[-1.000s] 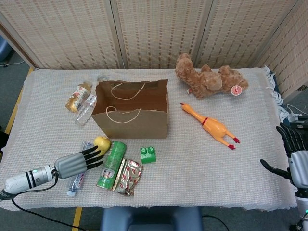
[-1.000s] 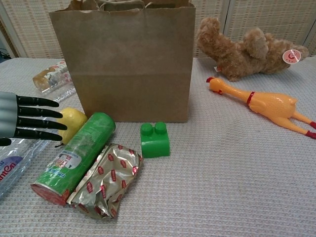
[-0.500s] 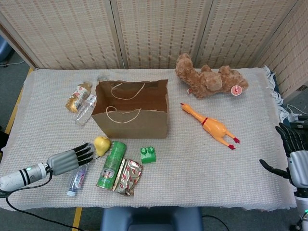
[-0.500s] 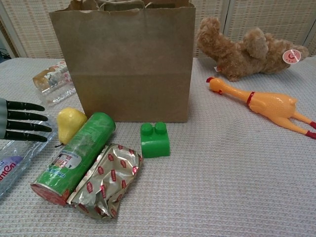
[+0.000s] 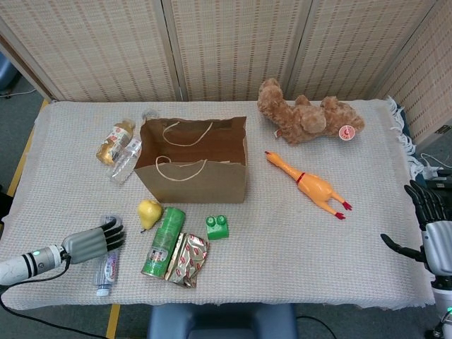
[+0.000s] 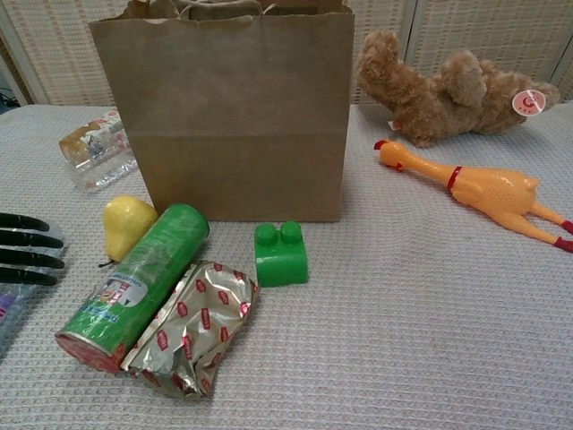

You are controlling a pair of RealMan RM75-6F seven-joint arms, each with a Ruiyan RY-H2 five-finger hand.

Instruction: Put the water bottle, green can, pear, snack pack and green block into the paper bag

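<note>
L hand (image 5: 92,242) over water bottle (image 5: 106,267), fingers apart, holding nothing; R hand (image 5: 431,226) spread wide, off table edge.

Premises: an indoor robot test area, staged rather than lived in. Woven folding screen panels (image 5: 233,46) enclose the rear and right side of the counter (image 5: 282,247), which is covered by a pale textured cloth. Grey floor with yellow tape marking (image 5: 21,166) lies to the left. Cables (image 5: 424,162) trail beside the right edge.
</note>
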